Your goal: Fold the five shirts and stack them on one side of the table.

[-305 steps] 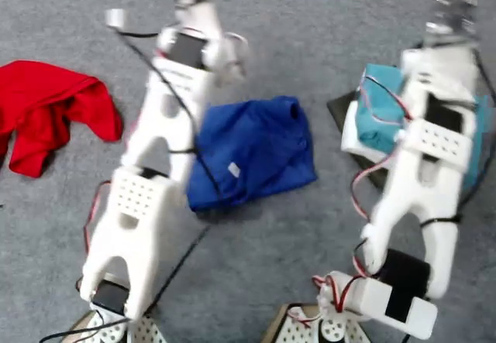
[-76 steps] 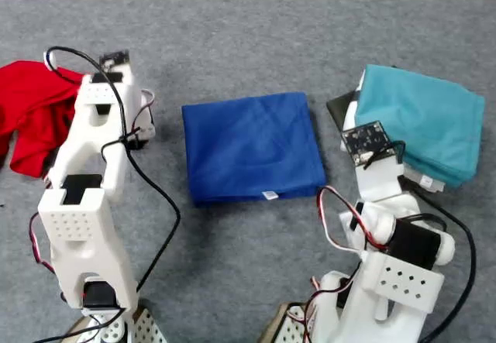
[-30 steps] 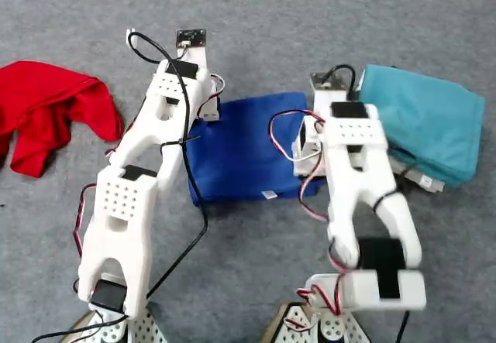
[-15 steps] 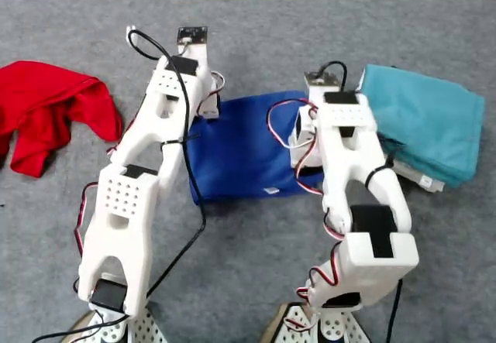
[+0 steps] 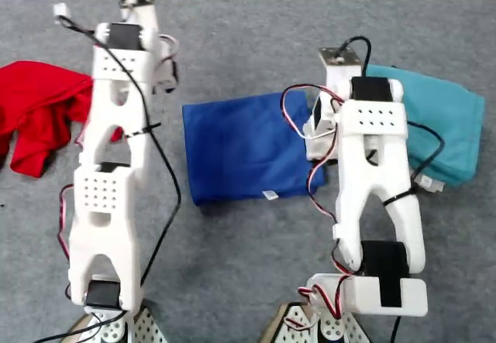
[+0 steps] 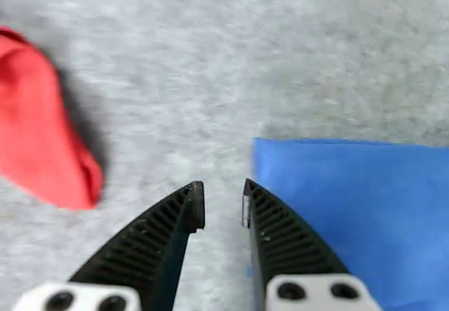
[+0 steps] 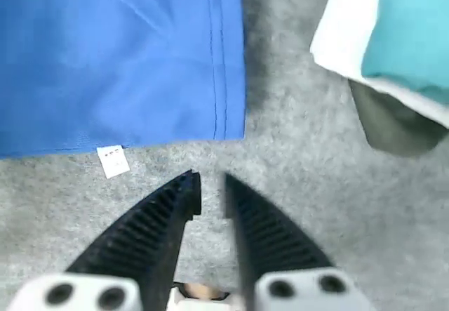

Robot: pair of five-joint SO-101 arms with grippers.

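Left gripper (image 6: 223,204), a bit open and empty, hangs near the folded blue cloth shirt (image 6: 351,213); right gripper (image 7: 209,190) too, maybe to lift it.

Item 1, red shirt (image 5: 35,107), bench (image 5: 256,49) at 9 o'clock: cut off by the edge of my high view, its 3 o'clock side hidden behind the left arm (image 5: 116,118).

Item 2, blue shirt (image 5: 240,149), centre: 3 o'clock edge covered by the right arm (image 5: 376,157). The print on its label (image 5: 269,195) is too small to read.

Item 3, teal shirt (image 5: 446,118), 3 o'clock: its 9 o'clock side is under the same arm. The white layer (image 7: 345,37) and dark layer (image 7: 393,121) beneath are mostly buried; I cannot identify them.
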